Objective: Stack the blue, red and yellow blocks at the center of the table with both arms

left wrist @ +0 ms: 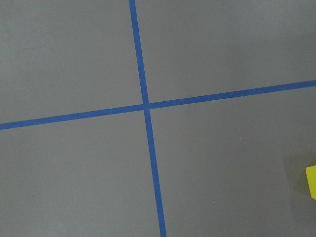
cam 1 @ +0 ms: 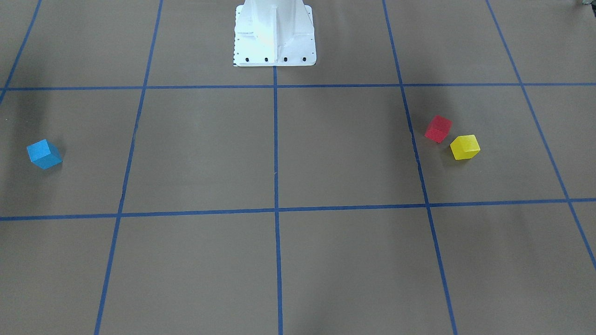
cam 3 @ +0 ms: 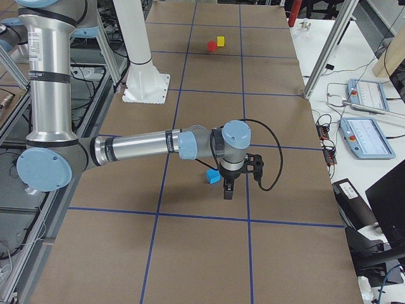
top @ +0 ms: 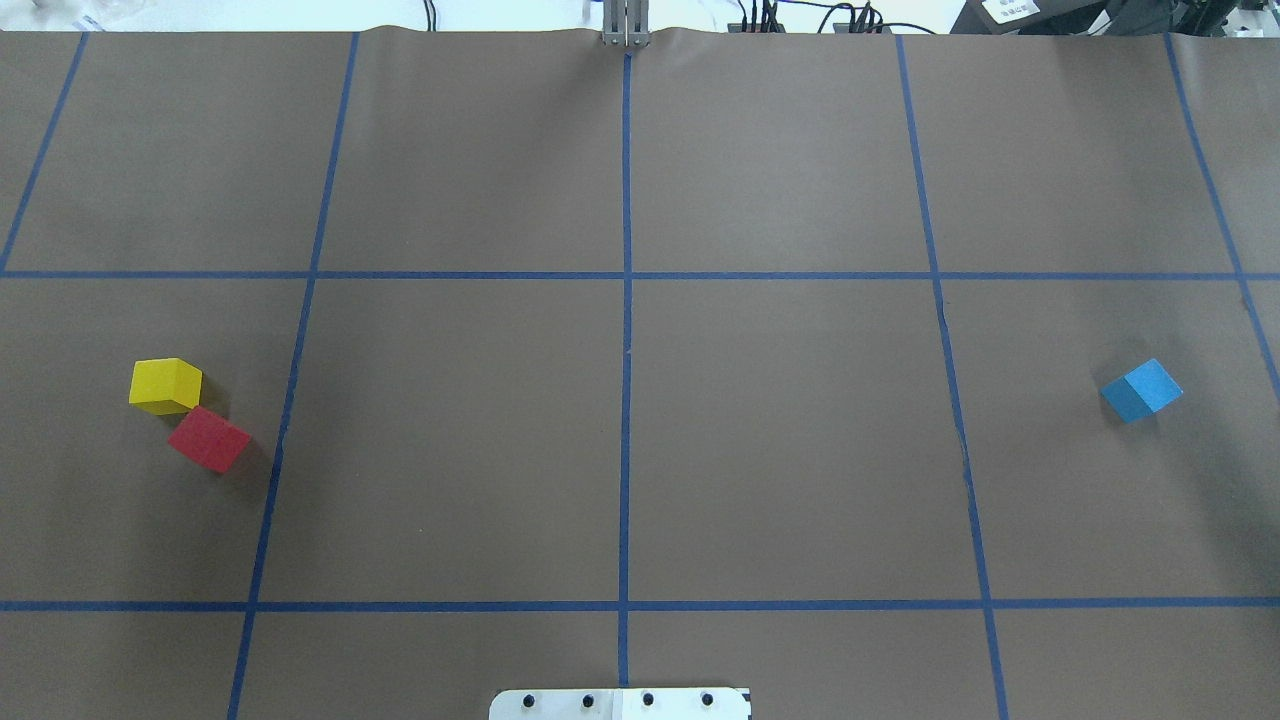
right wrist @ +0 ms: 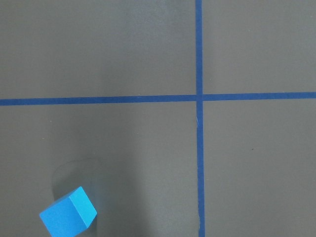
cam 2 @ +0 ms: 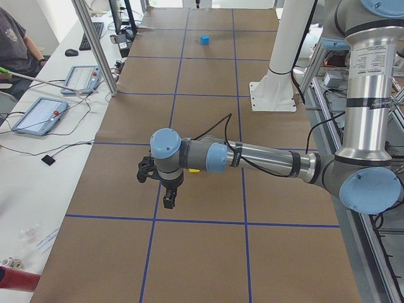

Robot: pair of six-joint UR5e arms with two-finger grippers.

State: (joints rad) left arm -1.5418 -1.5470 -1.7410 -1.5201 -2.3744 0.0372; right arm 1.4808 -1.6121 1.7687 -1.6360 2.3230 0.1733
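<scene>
At robot's right, blue block [top: 1142,389]; at left, red block [top: 209,439] just beside yellow block [top: 165,386]; left gripper [cam 2: 168,201] and right gripper [cam 3: 228,192], opening indiscernible.

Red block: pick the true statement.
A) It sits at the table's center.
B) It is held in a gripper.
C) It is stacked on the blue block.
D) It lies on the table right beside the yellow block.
D: the red block lies on the table close beside the yellow block on the robot's left side, with the blue block alone far to the right.
</scene>
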